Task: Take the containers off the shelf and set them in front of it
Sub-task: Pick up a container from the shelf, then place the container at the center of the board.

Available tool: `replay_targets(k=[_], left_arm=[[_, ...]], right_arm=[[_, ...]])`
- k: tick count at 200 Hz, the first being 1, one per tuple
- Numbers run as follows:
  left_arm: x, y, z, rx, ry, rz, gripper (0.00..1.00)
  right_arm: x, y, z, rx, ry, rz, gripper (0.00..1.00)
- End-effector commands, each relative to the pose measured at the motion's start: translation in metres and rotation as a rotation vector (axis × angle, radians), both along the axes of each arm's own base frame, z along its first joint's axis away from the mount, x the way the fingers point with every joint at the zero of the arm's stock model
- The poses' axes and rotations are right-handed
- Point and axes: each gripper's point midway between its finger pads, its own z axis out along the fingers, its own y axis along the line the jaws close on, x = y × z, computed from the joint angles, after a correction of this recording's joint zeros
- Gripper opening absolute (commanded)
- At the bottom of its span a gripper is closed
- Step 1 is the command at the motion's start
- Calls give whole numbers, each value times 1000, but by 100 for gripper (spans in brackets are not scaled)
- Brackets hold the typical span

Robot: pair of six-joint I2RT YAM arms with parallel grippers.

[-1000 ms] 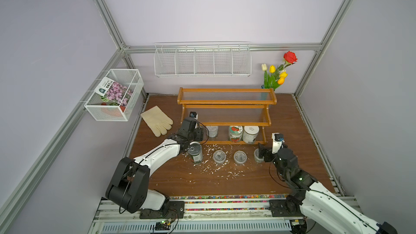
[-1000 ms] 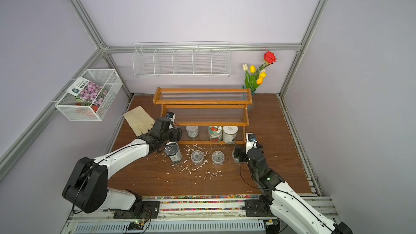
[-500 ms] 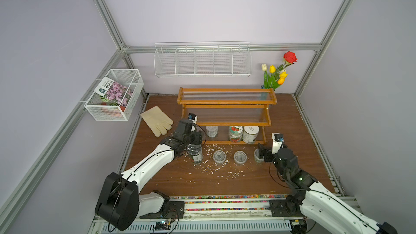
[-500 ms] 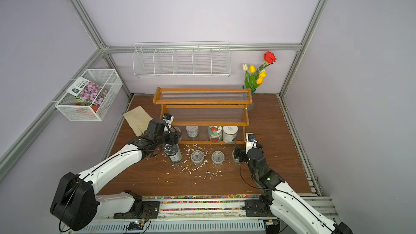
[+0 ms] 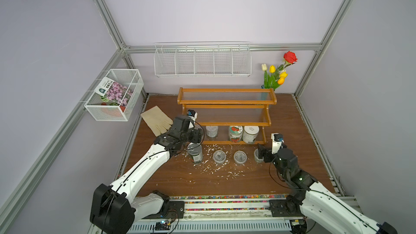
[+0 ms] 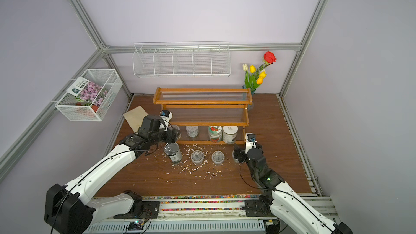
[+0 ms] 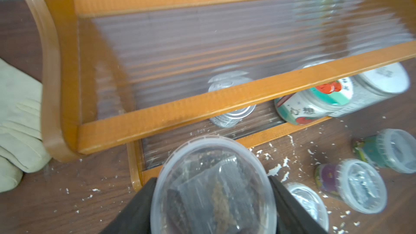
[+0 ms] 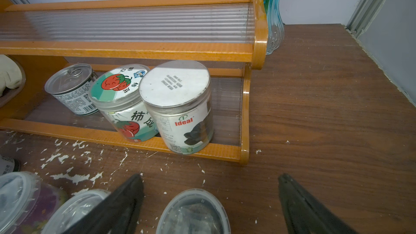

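left gripper (image 5: pixel 199 133): in both top views it is hanging at the end of the shelf's lowest tier and clamping a clear held tub (image 6: pixel 175 129).
shelf (image 5: pixel 227 104): it is standing just beyond both grippers. On its lowest tier, past the left gripper's fingertips, a shelf tin (image 5: pixel 211 131), a fruit jar (image 5: pixel 235 133) and a white-lidded jar (image 5: pixel 250 134) are lining up.
right gripper (image 5: pixel 258 154): in both top views it is hanging low with its jaws spread wide around an end tub (image 5: pixel 256 157).
table row: a loose tin (image 5: pixel 195 153) is standing just under the left gripper. A middle tub (image 5: pixel 219 156) and a second middle tub (image 5: pixel 240 157) are sitting between the two grippers, among white flakes (image 5: pixel 211 167).
left wrist view: the held tub (image 7: pixel 213 187) is filling the gap between both fingers (image 7: pixel 139 208) — a firm grip. Whether it is resting on the shelf rail I cannot tell.
right wrist view: the end tub (image 8: pixel 193 212) is standing upright on the table between the wide jaws — a gap is showing on one side. Straight beyond the fingertips, the white-lidded jar (image 8: pixel 177 106) is touching the fruit jar (image 8: pixel 121 104).
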Motion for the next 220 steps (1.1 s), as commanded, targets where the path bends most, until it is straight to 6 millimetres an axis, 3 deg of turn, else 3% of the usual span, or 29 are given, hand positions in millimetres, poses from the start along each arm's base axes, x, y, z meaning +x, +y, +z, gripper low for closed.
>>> replay_targets(k=[1, 18, 59, 98, 120, 165, 220], left_arm=[[-13, -5, 23, 38, -14, -35, 64], [-26, -11, 31, 61, -4, -40, 64], [-72, -22, 27, 48, 75, -19, 63], [-123, -36, 5, 77, 157, 0, 63], [-145, -40, -18, 94, 198, 20, 63], [-159, -27, -67, 121, 272, 118, 63], [-165, -4, -102, 143, 296, 220, 63]], right_arm=[[-1, 8, 14, 7, -29, 56, 96], [-5, 15, 26, 3, -49, 114, 97], [-18, 44, 50, 42, -68, 306, 97], [-24, 64, 56, 76, -61, 416, 98], [-23, 75, 59, 93, -59, 460, 98], [-24, 81, 54, 85, -45, 479, 98], [-25, 81, 50, 56, -52, 487, 98]])
